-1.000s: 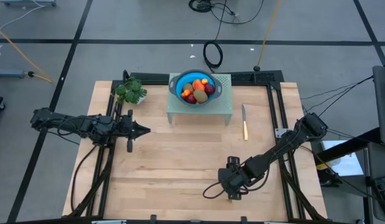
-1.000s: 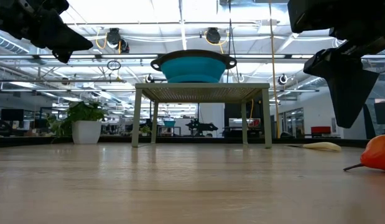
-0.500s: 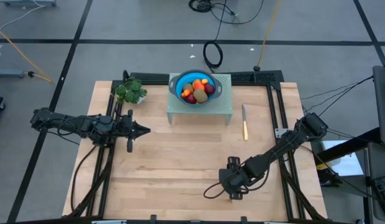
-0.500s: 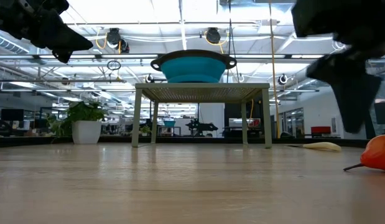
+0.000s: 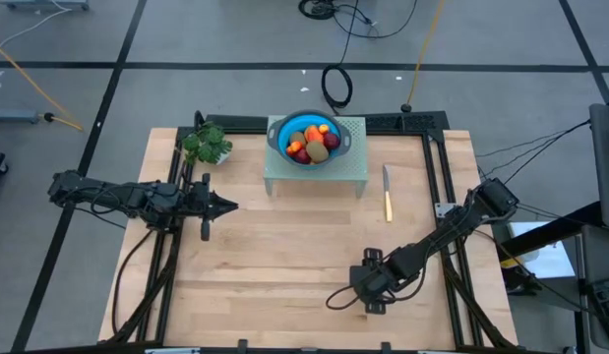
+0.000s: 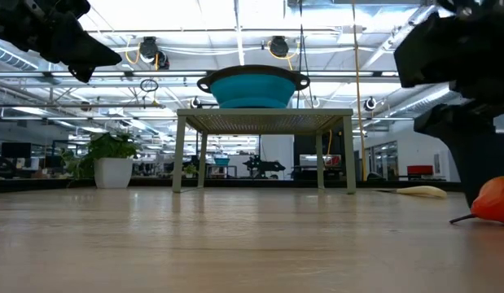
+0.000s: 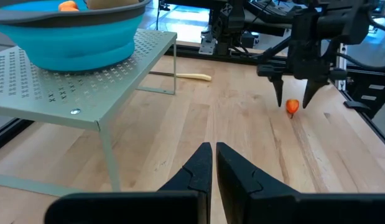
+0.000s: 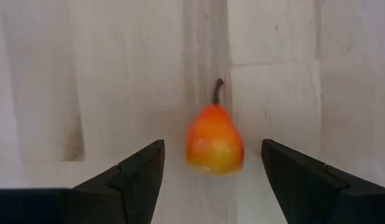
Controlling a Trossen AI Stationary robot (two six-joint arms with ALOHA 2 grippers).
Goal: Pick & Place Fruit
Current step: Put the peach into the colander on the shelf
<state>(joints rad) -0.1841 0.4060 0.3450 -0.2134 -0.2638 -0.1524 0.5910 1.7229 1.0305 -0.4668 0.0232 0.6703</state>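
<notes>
One orange-red, pear-shaped fruit (image 8: 215,142) with a dark stem lies on its side on the wooden table near the near edge. It also shows as the fruit (image 6: 496,199) in the low view. My right gripper (image 8: 212,155) points down over it, open. One finger stands on either side of the fruit, and neither touches it. From across the table the same right gripper (image 7: 292,101) hangs just above the fruit (image 7: 292,108). The other fruit (image 5: 312,141) lies in a blue bowl (image 5: 280,133). My left gripper (image 5: 223,206) hovers, shut, at the table's left.
The blue bowl sits on a green perforated stand (image 5: 348,167) at the far middle of the table. A yellow-handled knife (image 5: 388,199) lies to the right of the stand. A green leafy bunch (image 5: 207,145) lies at the far left. Bare wood lies between the two arms.
My right gripper has come down toward the orange-red fruit and shifted slightly toward the table's right edge, staying open. The fruit has not moved.
</notes>
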